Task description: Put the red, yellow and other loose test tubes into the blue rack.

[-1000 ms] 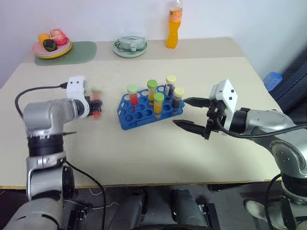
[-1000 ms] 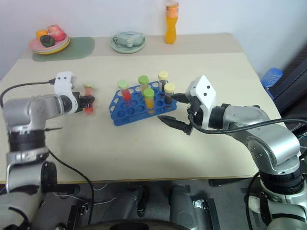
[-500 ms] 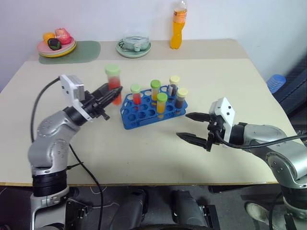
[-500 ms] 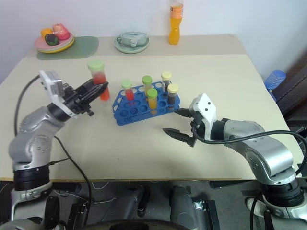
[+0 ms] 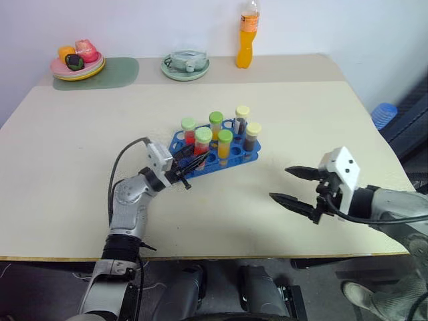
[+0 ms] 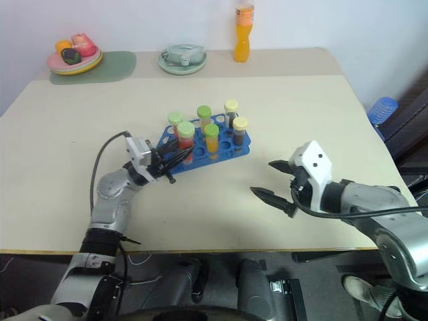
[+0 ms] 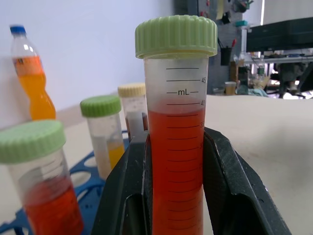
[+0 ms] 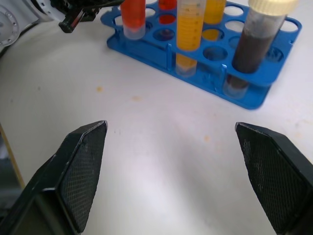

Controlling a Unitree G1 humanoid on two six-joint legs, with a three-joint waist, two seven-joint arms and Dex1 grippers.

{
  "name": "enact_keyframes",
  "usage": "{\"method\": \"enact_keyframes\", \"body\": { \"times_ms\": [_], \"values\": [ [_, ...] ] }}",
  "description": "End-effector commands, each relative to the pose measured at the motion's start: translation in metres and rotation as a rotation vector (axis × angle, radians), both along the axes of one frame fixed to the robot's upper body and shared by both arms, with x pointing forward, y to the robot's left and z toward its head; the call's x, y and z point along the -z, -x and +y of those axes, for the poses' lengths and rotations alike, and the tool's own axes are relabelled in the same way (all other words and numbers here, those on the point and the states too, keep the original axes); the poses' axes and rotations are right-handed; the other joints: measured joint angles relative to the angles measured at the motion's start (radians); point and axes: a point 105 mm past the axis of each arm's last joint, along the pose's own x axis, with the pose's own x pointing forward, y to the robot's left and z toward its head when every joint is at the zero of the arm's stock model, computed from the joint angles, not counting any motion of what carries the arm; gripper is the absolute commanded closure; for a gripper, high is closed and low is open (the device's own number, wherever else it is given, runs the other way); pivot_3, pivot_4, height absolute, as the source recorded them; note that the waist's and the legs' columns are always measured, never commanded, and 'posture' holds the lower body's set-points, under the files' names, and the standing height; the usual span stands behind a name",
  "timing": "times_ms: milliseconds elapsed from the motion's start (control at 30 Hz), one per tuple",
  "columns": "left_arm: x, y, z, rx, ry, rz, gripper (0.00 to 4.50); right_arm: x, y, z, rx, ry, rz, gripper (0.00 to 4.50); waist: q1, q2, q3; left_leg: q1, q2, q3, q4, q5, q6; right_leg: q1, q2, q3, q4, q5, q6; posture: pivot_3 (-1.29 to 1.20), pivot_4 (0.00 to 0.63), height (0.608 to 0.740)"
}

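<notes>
My left gripper point(image 5: 192, 162) is shut on a red test tube with a green cap point(image 5: 202, 140), held upright at the near-left corner of the blue rack point(image 5: 235, 159). I cannot tell whether the tube's lower end point(image 8: 133, 29) sits inside a hole. The left wrist view shows the same red tube point(image 7: 178, 147) clamped between the black fingers point(image 7: 230, 181). The rack holds several capped tubes: a red one point(image 5: 188, 130), yellow ones point(image 5: 225, 142) and two dark ones point(image 5: 253, 135). My right gripper point(image 5: 281, 184) hangs open and empty, to the right of the rack and nearer the table's front edge.
At the table's far edge stand an orange drink bottle point(image 5: 245, 33), a pale green dish point(image 5: 185, 63) and a plate of toy fruit point(image 5: 77, 61) on a green mat. A blue object point(image 5: 381, 114) lies beyond the right edge. Bare tabletop surrounds the rack.
My left arm swung the red tube rightward and down from left of the rack to its near-left corner. The open right gripper drew back to the right, away from the rack.
</notes>
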Motion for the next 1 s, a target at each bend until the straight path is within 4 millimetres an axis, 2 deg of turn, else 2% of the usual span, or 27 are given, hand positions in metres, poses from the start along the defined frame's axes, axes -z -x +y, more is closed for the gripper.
{"method": "enact_keyframes", "body": {
  "times_ms": [33, 200, 1000],
  "values": [
    [0.006, -0.001, -0.005, -0.016, -0.013, -0.024, 3.74, -0.012, 0.009, -0.002, 0.003, 0.014, -0.032, 0.19, 0.000, 0.000, 0.000, 0.000, 0.000, 0.000, 0.000, 0.000, 0.000, 0.000, 0.000, 0.000, 0.000, 0.000, 0.000, 0.00, 0.150, 0.740],
    [0.018, -0.006, -0.002, -0.045, -0.038, 0.004, 3.74, -0.011, 0.015, -0.005, 0.020, 0.018, -0.014, 0.19, -0.001, 0.001, -0.002, 0.001, 0.000, 0.000, 0.000, 0.000, 0.000, 0.001, 0.000, 0.000, 0.000, 0.000, 0.001, 0.00, 0.150, 0.740],
    [0.021, -0.016, 0.016, -0.120, -0.016, 0.047, 3.74, 0.001, 0.018, -0.005, 0.020, 0.010, -0.008, 0.19, -0.003, 0.003, -0.008, 0.002, 0.000, 0.000, 0.000, 0.000, 0.000, 0.002, 0.000, 0.000, 0.000, 0.000, 0.001, 0.00, 0.150, 0.740]
  ]
}}
